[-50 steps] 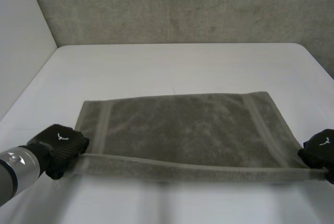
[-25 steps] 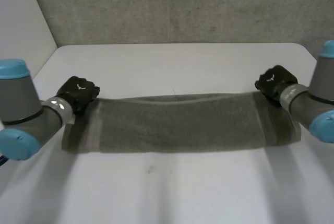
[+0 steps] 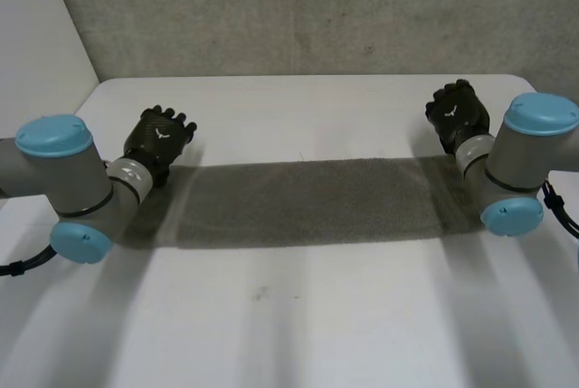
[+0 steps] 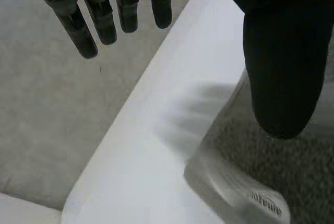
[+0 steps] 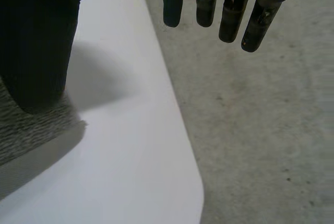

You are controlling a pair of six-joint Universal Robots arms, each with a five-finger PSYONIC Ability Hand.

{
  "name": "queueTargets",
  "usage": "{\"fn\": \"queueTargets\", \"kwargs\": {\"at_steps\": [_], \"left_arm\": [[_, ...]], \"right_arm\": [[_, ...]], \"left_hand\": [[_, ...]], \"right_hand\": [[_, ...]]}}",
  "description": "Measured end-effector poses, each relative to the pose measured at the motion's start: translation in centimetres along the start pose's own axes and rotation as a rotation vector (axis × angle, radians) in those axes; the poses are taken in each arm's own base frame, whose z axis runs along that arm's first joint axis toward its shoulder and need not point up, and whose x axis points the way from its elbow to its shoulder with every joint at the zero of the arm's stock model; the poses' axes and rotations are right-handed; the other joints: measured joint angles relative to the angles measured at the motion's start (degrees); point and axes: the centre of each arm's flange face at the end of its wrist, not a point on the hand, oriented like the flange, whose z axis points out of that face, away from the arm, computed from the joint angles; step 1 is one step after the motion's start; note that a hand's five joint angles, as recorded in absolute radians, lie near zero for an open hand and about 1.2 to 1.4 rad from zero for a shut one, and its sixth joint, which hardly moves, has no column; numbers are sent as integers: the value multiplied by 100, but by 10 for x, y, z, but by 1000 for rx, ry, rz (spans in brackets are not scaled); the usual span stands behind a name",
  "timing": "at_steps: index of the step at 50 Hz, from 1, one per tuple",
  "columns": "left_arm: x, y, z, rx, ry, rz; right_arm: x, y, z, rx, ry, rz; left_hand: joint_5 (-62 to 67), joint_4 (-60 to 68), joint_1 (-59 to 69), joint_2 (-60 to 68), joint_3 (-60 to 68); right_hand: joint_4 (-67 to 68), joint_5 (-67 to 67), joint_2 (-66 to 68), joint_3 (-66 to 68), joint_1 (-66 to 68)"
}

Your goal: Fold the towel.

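The grey towel (image 3: 308,200) lies folded as a long narrow strip across the middle of the white table (image 3: 298,316). My left hand (image 3: 158,142) hovers just past the strip's far left corner, open, fingers straight and holding nothing. My right hand (image 3: 457,115) stands the same way beyond the far right corner, open and empty. In the left wrist view the fingers (image 4: 99,20) are spread straight and the thumb hangs above the towel's hemmed corner (image 4: 261,198) without touching it. In the right wrist view the fingers (image 5: 229,15) are straight too, and a towel corner (image 5: 31,130) lies below the thumb.
The table's far edge (image 3: 308,78) runs just behind both hands, with grey concrete floor (image 3: 317,8) beyond it. A white wall (image 3: 36,53) stands at the far left. My forearms cover the towel's two short ends.
Both hands carried the towel's near edge over to its far edge, folding it in half. They then let go, opened, and moved just beyond the far corners.
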Motion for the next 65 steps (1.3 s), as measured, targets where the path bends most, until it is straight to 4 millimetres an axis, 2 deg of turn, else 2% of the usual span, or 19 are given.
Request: {"fn": "queueTargets", "kwargs": {"at_steps": [3,4,6,8,11,14,17,21,22,29,30,37,42,45,46,56,65], "left_arm": [[-3,-13,-7,21,-4,3],[-3,-13,-7,21,-4,3],[-9,-25,-14,38,-13,-3],[-10,-29,-17,42,-16,-6],[-22,-45,-33,65,-35,-40],[-32,-58,-47,87,-52,-94],[-46,-76,-69,122,-78,-232],[-54,-81,-80,139,-92,-322],[-63,-85,-92,155,-109,-444],[-73,-82,-108,161,-132,-643],[-73,-79,-111,153,-135,-690],[-64,-68,-116,116,-125,-734],[-56,-62,-118,91,-114,-732],[-54,-60,-119,85,-110,-731],[-54,-60,-119,84,-109,-731],[-51,-59,-119,80,-104,-731],[-51,-57,-119,76,-104,-732]], "right_arm": [[18,-12,-9,16,40,44],[18,-12,-9,16,40,44],[35,-22,-22,30,63,114],[40,-25,-26,34,68,140],[60,-36,-46,54,67,279],[70,-38,-63,56,30,394],[77,-31,-87,13,-64,515],[78,-24,-97,-26,-112,553],[76,-12,-111,-101,-182,600],[68,6,-126,-212,-253,639],[58,23,-133,-279,-285,638],[39,44,-133,-296,-294,562],[29,59,-126,-268,-266,499],[27,62,-124,-261,-255,490],[27,65,-121,-254,-244,485],[23,75,-113,-232,-217,478],[21,80,-108,-222,-205,477]], "left_hand": [[-211,-259,-231,-264,-266],[-211,-259,-231,-264,-266],[-258,-326,-293,-342,-349],[-265,-351,-321,-361,-371],[-281,-374,-337,-394,-407],[-285,-389,-337,-405,-412],[-285,-396,-337,-411,-413],[-285,-396,-337,-412,-415],[-285,-396,-338,-412,-415],[-285,-396,-359,-414,-416],[-285,-396,-359,-414,-416],[-285,-396,-359,-414,-416],[-285,-396,-359,-414,-416],[-285,-395,-359,-414,-416],[-285,-396,-359,-414,-416],[-285,-395,-359,-414,-415],[-285,-396,-359,-414,-416]], "right_hand": [[0,-18,0,0,0],[0,-18,0,0,0],[0,-19,0,0,0],[0,-20,0,0,0],[2,-20,0,0,0],[0,-21,0,0,0],[0,-27,0,0,0],[0,-33,0,0,0],[0,-41,0,0,0],[0,-43,0,0,0],[0,-43,0,0,0],[2,-43,0,0,0],[643,547,573,736,428],[999,866,949,1100,771],[1520,1350,1498,1620,1228],[2649,2388,2652,2750,2193],[2937,2671,2919,3036,2412]]}}
